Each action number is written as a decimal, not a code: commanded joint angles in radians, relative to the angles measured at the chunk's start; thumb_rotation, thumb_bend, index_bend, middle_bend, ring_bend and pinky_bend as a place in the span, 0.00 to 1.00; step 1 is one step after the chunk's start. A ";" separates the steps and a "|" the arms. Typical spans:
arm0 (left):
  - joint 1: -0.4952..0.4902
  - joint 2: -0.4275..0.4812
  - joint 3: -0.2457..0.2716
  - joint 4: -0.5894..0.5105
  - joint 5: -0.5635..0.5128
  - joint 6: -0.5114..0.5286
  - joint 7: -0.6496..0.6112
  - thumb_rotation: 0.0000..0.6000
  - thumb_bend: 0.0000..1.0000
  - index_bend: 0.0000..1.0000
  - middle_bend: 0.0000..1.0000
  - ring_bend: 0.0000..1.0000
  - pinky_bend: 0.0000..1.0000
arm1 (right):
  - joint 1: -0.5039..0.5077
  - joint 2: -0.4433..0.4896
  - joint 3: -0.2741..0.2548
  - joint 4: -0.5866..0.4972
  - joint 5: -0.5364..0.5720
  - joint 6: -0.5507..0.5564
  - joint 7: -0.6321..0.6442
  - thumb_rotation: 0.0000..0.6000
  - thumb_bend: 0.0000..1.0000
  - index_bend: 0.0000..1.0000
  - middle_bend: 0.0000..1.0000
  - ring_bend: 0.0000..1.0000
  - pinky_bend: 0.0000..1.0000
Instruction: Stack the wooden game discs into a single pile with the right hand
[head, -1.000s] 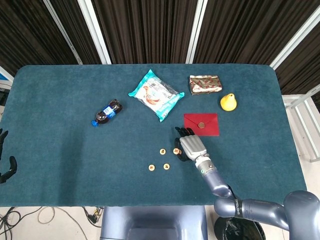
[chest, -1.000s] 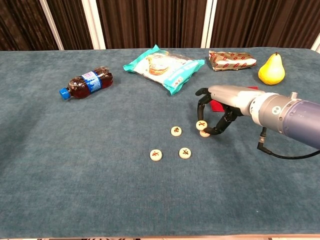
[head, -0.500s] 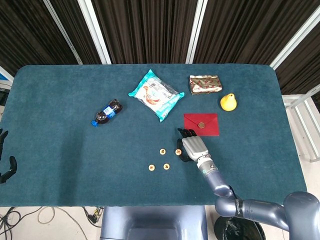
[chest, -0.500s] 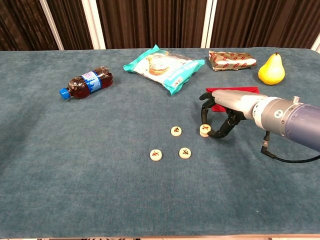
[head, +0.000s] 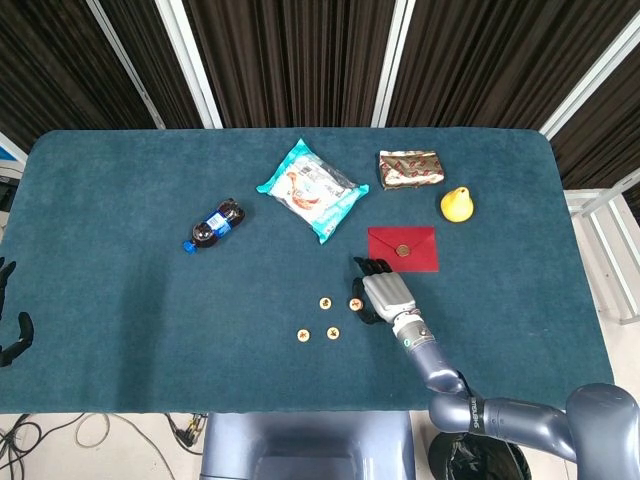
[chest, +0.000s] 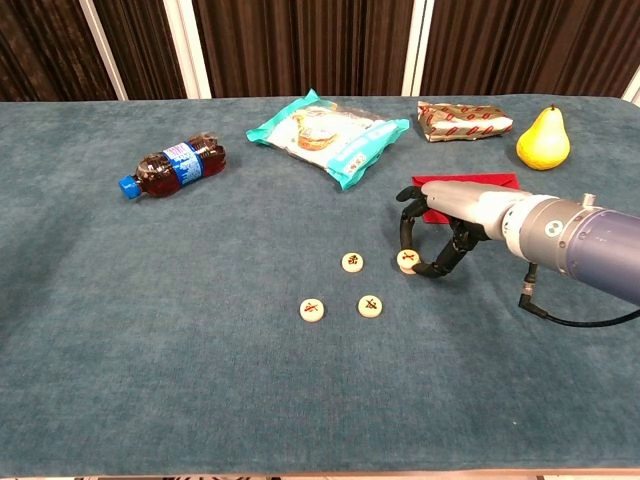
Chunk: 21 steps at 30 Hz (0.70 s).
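The right hand (chest: 440, 222) is positioned over the teal table (chest: 150, 330), with its fingers (chest: 408, 220) curled down around one wooden disc (chest: 407, 261) that is pinched between fingertips and thumb while resting on another disc. Three further discs are located to its left: one (chest: 351, 262) near the held disc, and two (chest: 312, 310) (chest: 370, 306) lying side by side nearer the front edge, all separate and unstacked. The left hand (head: 8, 320) is seen at the table's left edge, dark fingers loosely spread and nothing grasped.
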 joint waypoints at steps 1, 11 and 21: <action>0.000 0.000 0.000 0.000 0.000 -0.001 0.000 1.00 0.58 0.06 0.00 0.00 0.00 | -0.002 0.000 0.004 -0.002 0.002 0.001 0.005 1.00 0.44 0.54 0.00 0.00 0.00; 0.000 0.000 0.000 0.000 0.000 0.000 0.002 1.00 0.58 0.06 0.00 0.00 0.00 | -0.002 0.008 0.009 -0.003 0.011 -0.005 0.006 1.00 0.44 0.54 0.00 0.00 0.00; 0.000 -0.001 0.000 0.002 0.000 0.000 0.005 1.00 0.58 0.06 0.00 0.00 0.00 | -0.003 0.008 0.007 0.002 0.020 -0.010 0.005 1.00 0.44 0.51 0.00 0.00 0.00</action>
